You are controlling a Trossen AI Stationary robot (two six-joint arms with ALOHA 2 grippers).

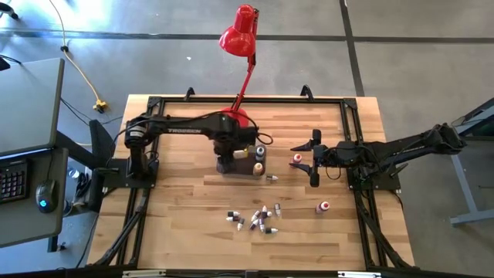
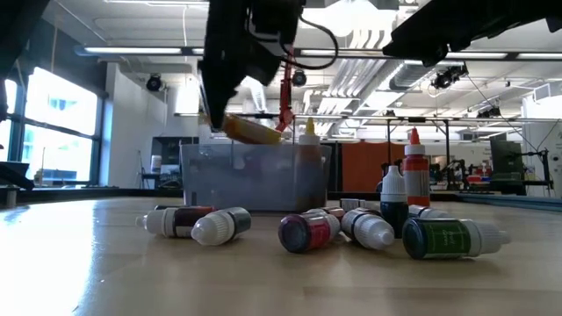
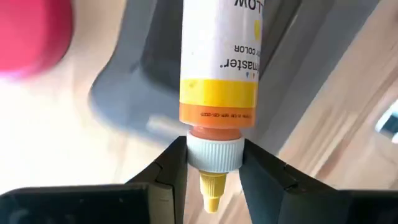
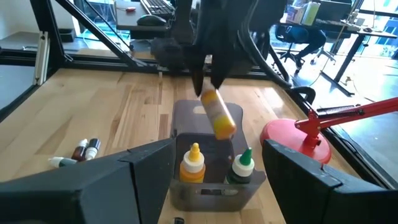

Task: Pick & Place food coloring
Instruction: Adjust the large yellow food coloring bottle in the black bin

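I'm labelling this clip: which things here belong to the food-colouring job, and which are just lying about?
Part of the job:
- yellow squeeze bottle, gripped at its white cap by the left fingers
- grey plastic tub beneath it, two bottles standing inside
- loose small bottles scattered on the wooden table

Lying about:
- red desk lamp
- keyboard and mouse on the side desk

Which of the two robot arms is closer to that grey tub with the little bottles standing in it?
The left. The left gripper hangs right above the grey tub, pinching a yellow bottle by its cap. The right gripper waits open, off to the tub's side.
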